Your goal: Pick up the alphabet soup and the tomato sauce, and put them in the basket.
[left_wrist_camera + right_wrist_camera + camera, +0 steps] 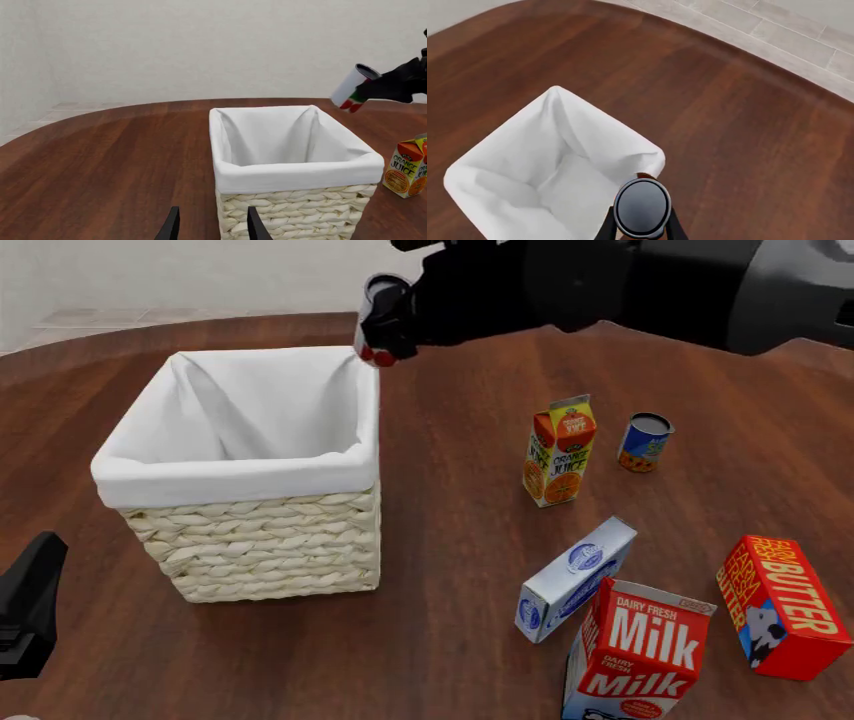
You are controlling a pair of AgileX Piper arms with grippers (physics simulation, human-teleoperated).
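- The step in hand looks like the carry-and-drop of the first can: the right gripper (400, 320) hangs above the far right corner of the basket (227, 475), its fingers clamped on a white can with red and green on its label (380, 315). I take this for the tomato sauce, though the label is too small to read.
- In the right wrist view the can's dark lid (642, 206) sits over the basket's corner, right above the white cloth lining (560, 165), so part of the can may lie outside the rim.
- The basket looks to have nothing in it yet.
- The other can, blue with an orange patch (646, 443), stands on the worktop (454, 560) just beside the orange juice carton (559, 452); this is likely the alphabet soup, untouched.
- The left gripper (209, 225) is low, near the basket's front wall, fingers spread apart and holding nothing.
- Next move, as I judge it: shift the can inward over the middle of the lining, then let go; a release at the corner risks the can clipping the rim and falling outside.
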